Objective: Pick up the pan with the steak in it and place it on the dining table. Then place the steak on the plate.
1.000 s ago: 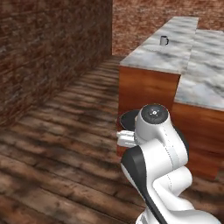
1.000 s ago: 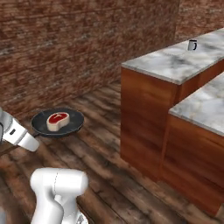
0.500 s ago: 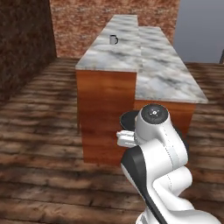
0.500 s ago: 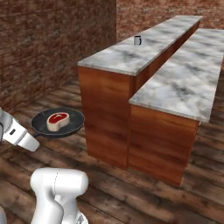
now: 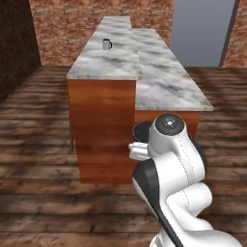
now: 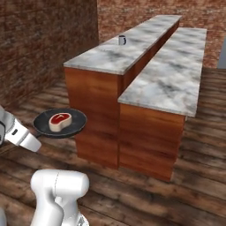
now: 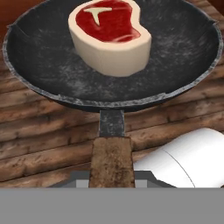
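In the left base view the white arm [image 5: 173,183] is rising in the foreground, hiding most of what it is carrying; just a dark sliver of the pan [image 5: 141,131] is peeking out to the left of its upper joint, in front of the reddish-brown wood base of the dining table [image 5: 159,77]. The marble top is stretching away toward the brick wall, with a higher section on the left where a small white mug [image 5: 106,44] is standing in the nearer half. In the right base view the pan [image 6: 60,123] is hanging in the air over the wooden floor [image 6: 185,185], just beside the near corner of the table's wood base and well below the marble top [image 6: 176,75]. The steak [image 6: 60,121] is lying in the middle of the pan, red side up with its pale rim showing. The mug [image 6: 122,40] is sitting in the nearer half of the higher marble section. In the hand view the gripper [image 7: 112,177] is clamping narrowly on the pan's brown wooden handle [image 7: 111,159], which is running straight up to the round black pan [image 7: 175,57]. The steak [image 7: 109,37] is resting toward the far side of the pan, and floor planks are showing beneath.
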